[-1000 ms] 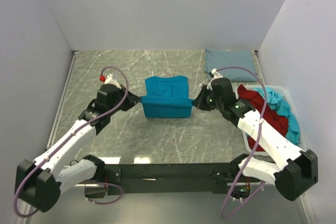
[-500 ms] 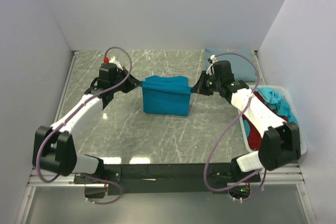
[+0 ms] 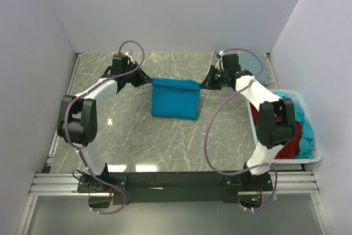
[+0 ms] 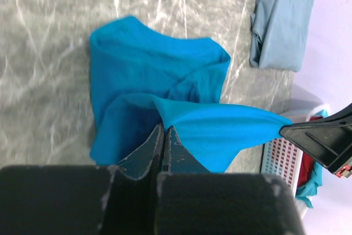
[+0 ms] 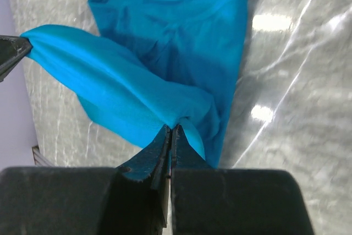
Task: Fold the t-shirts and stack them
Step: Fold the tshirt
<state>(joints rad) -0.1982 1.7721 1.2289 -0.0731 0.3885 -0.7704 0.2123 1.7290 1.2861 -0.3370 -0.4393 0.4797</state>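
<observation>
Two closed grippers of mine share one garment. My left gripper (image 3: 147,81) is clamped on one end of the upper edge of the teal-blue t-shirt (image 3: 175,100). My right gripper (image 3: 202,85) is clamped on the other end. Between them that edge is pulled into a straight, taut line above the far half of the grey marbled table (image 3: 137,133).

Below the raised edge the cloth hangs down, and its lower part lies doubled on the tabletop. Through my left wrist camera the fabric runs as a tight ridge from my pinched jaws across to the tip of the right gripper. My right wrist camera shows the same ridge from the other side. Each pair of fingers is pressed together, with only a fold of blue cloth between them.

A grey-blue t-shirt (image 4: 280,20) lies folded flat at the far right corner of the table, behind my right gripper and apart from the teal one. At the right edge stands a white bin (image 3: 297,159). It holds a dark red t-shirt (image 3: 296,135) and a light turquoise t-shirt (image 3: 294,105), heaped together unfolded.
</observation>
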